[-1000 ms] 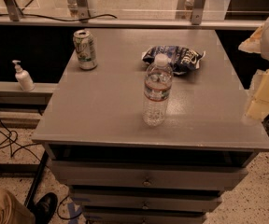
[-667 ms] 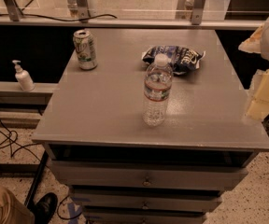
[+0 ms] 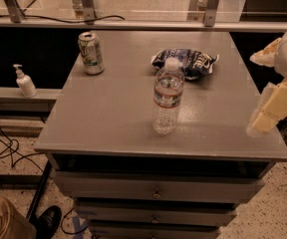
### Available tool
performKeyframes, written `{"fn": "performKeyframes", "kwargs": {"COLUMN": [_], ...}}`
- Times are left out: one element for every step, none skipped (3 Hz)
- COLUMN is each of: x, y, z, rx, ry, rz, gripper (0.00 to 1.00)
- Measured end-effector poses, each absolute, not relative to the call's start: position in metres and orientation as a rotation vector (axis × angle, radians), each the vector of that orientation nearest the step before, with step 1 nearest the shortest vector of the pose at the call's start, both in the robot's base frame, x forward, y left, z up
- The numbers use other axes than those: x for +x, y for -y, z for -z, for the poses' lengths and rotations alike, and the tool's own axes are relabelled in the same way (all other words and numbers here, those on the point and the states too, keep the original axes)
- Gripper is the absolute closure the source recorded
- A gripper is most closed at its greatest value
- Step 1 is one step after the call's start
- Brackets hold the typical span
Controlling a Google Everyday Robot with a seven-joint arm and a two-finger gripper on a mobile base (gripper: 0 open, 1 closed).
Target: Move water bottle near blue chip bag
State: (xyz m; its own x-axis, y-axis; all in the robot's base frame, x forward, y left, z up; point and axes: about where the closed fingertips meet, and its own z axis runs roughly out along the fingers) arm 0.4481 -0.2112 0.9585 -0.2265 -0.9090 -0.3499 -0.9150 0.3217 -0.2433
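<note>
- Grey cabinet top (image 3: 108, 118), drawers below: the work surface.
- Water bottle (image 3: 167, 101): upright at mid-top, unheld, just in front of its target.
- Blue chip bag (image 3: 186, 62): flat behind the bottle, apart from it.
- Gripper (image 3: 270, 108): off the right edge, well apart from the bottle, likely staged for approach; fully open.
- Soda can (image 3: 90, 53): back left, out of the route.

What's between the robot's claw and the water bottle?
Camera view: only bare tabletop between the gripper, at the table's right edge, and the water bottle.
</note>
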Motion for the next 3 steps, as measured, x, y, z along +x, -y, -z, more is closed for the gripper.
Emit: {"fn": "performKeyframes", "kwargs": {"x": [0.457,0.469,0.485], "y": [0.2,0.173,0.127], "z": [-0.93,-0.912,-0.914], "rx": [-1.462,-1.336,-1.219], "ry": [-2.099,-1.992,-1.857], "rz": [-0.21,-0.406,-0.635], "gripper": [0.0,0.0,0.0]}}
